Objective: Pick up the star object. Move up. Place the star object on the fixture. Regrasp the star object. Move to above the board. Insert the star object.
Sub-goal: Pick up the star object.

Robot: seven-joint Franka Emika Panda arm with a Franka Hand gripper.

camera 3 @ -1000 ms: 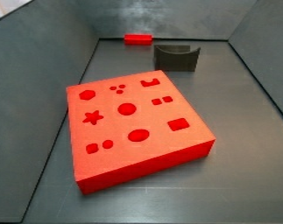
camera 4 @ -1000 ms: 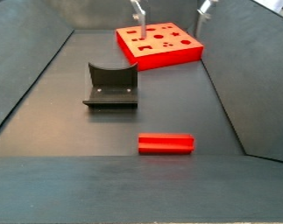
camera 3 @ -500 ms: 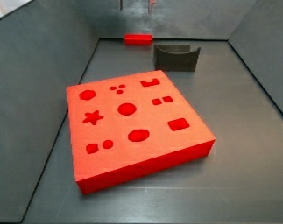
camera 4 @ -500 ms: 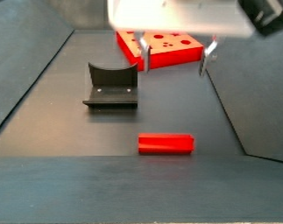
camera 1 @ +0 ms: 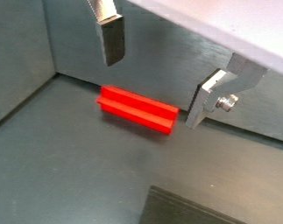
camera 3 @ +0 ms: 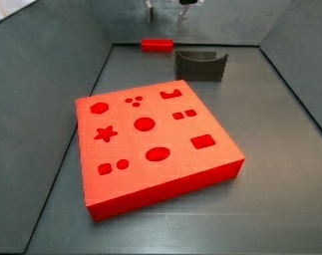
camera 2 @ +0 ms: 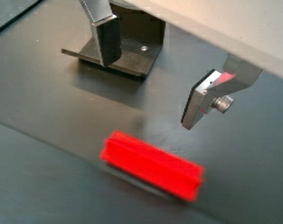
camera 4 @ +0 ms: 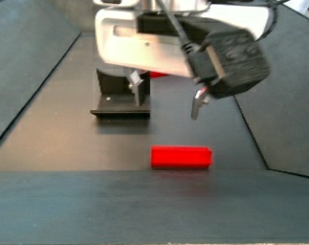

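Here the gripper [camera 4: 165, 99] hangs above the floor with its two silver fingers [camera 1: 112, 39] spread wide and nothing between them. The star object [camera 4: 181, 156] lies flat on the grey floor, below the open fingers and untouched, seen in both wrist views as a red block [camera 1: 138, 108]. The fixture [camera 4: 120, 99] stands just beyond the gripper. In a side view the board [camera 3: 153, 144] sits well apart from the star object [camera 3: 157, 44].
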